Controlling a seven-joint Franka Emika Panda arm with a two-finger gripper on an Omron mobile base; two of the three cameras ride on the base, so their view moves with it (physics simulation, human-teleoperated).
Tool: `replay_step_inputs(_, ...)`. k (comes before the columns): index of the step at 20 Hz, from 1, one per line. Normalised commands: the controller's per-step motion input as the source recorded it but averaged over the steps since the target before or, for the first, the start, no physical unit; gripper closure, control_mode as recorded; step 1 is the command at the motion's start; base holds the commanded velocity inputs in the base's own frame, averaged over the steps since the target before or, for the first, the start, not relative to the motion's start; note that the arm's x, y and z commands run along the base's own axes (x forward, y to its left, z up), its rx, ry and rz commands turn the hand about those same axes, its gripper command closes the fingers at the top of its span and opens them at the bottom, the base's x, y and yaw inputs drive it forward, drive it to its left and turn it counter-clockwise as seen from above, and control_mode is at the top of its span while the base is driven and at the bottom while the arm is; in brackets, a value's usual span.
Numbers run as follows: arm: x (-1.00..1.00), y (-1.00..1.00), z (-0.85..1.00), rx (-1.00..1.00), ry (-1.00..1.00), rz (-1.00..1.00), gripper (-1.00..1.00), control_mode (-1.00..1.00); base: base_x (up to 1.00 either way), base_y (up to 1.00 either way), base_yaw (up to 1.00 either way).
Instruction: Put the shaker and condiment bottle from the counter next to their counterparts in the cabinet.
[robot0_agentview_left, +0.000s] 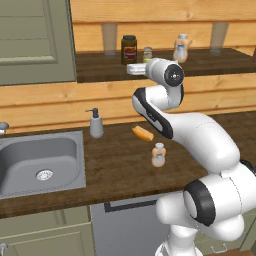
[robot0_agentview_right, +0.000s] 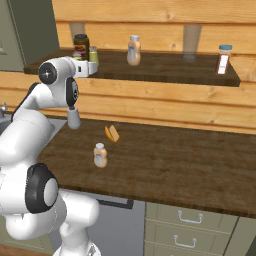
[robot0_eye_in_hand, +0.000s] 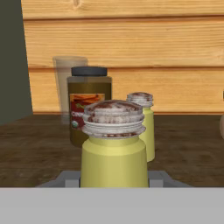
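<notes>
Yellow-green shaker (robot0_eye_in_hand: 113, 151) (speckled silver cap) stands upright, clenched in the claw (robot0_eye_in_hand: 113, 180), near its twin (robot0_eye_in_hand: 142, 127).

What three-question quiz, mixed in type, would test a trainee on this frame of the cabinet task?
1. True or false: the held shaker is level with the cabinet shelf.
2. What stands directly behind it? A) matching shaker and dark jar B) soap dispenser C) orange block
3. Where is the condiment bottle that still has to be moved?

Key: 1 true; 2 A; 3 upright on the counter, near the orange block.
</notes>
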Motion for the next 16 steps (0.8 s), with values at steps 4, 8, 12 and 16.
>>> replay_step_inputs(4,0.31,0.00,-0.05,0.00,0.00,0.01,1.00,-1.00,0.00,0.00,0.00)
replay_step_inputs(8,0.27,0.00,-0.04,0.00,0.00,0.01,1.00,-1.00,0.00,0.00,0.00)
replay_step_inputs(12,0.13,0.00,-0.03,0.00,0.00,0.00,-1.00,-1.00,0.00,0.00,0.00)
replay_step_inputs(16,0.05,0.00,-0.07,0.00,0.00,0.00,-1.00,-1.00,0.00,0.00,0.00)
